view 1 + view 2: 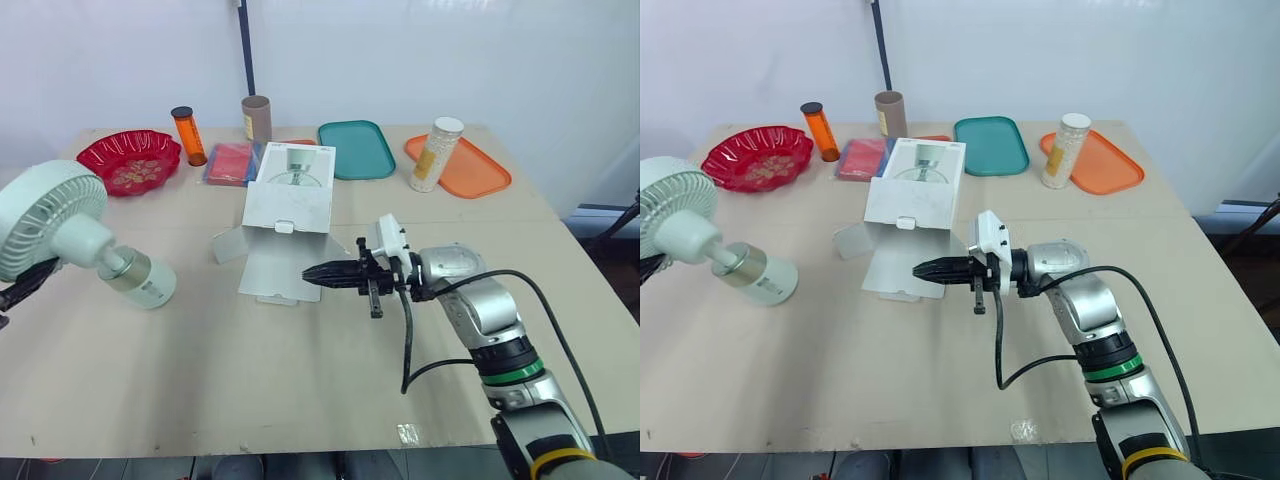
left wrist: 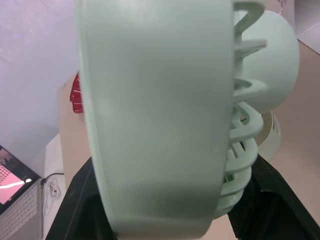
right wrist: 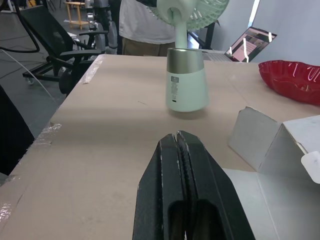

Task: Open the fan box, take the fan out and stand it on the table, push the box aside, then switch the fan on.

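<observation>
The pale green fan (image 1: 58,222) is at the table's left edge, tilted, with its round base (image 1: 142,280) down by the tabletop; I cannot tell if it touches. My left gripper (image 1: 22,284) is shut on the fan's head rim (image 2: 150,125), with a black finger (image 2: 75,205) on either side. The white fan box (image 1: 290,205) lies open mid-table, flaps spread toward me. My right gripper (image 1: 312,272) is shut and empty, pointing left just over the box's near flap. The right wrist view shows the fan (image 3: 186,80) standing beyond its fingertips (image 3: 172,150).
Along the far edge stand a red bowl (image 1: 130,160), an orange bottle (image 1: 187,135), a brown tube (image 1: 257,118), a pink packet (image 1: 232,162), a teal tray (image 1: 356,148) and an orange tray (image 1: 470,170) with a white jar (image 1: 434,155). A person (image 3: 145,25) stands beyond the table's left side.
</observation>
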Motion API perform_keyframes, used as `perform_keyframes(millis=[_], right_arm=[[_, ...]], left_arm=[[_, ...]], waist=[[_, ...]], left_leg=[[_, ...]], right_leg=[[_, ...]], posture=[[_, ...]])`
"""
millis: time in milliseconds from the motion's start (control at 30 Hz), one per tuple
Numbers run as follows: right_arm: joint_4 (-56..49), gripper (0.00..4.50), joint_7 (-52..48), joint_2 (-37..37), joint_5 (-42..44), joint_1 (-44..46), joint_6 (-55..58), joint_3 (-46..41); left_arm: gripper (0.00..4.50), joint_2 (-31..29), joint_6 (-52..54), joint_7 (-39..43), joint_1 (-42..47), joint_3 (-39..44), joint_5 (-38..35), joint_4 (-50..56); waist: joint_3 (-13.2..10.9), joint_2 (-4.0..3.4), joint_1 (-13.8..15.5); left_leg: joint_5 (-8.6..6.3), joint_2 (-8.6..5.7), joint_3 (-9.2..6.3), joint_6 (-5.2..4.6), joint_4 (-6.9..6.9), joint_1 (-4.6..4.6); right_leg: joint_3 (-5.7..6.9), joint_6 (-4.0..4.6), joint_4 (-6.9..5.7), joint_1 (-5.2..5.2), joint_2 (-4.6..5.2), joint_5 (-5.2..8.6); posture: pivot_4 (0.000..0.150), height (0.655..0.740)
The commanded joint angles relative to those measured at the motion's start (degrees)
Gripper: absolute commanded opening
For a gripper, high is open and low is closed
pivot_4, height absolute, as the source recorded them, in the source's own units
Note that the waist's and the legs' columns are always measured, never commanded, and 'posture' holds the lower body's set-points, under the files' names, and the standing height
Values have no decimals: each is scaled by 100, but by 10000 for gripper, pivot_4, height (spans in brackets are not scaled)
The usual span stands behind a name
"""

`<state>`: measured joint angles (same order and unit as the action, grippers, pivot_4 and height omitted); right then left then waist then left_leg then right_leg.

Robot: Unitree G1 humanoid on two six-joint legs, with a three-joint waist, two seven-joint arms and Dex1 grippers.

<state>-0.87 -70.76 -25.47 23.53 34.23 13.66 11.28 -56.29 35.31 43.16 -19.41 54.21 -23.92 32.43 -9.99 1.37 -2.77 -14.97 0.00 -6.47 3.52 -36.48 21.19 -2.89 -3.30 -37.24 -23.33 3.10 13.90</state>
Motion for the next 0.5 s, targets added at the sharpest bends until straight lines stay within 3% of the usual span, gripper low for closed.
perform_keyframes(millis=[33, 500], right_arm=[[-176, 0, 45, 5, -13, -25, -77, -28], [-406, 0, 220, -87, 20, -189, 29, -79]], left_arm=[[19813, -105, 76, -171, 234, 3, 202, -68], [19813, -4, 751, -233, 681, -842, 322, -56]], waist=[[-1, -1, 0], [0, -4, 5]], left_leg=[[0, 0, 0, 0, 0, 0], [0, -1, -1, 0, 1, -3]], right_leg=[[0, 0, 0, 0, 0, 0], [0, 0, -1, 3, 2, -1]], posture=[[1500, 7400], [1500, 7400]])
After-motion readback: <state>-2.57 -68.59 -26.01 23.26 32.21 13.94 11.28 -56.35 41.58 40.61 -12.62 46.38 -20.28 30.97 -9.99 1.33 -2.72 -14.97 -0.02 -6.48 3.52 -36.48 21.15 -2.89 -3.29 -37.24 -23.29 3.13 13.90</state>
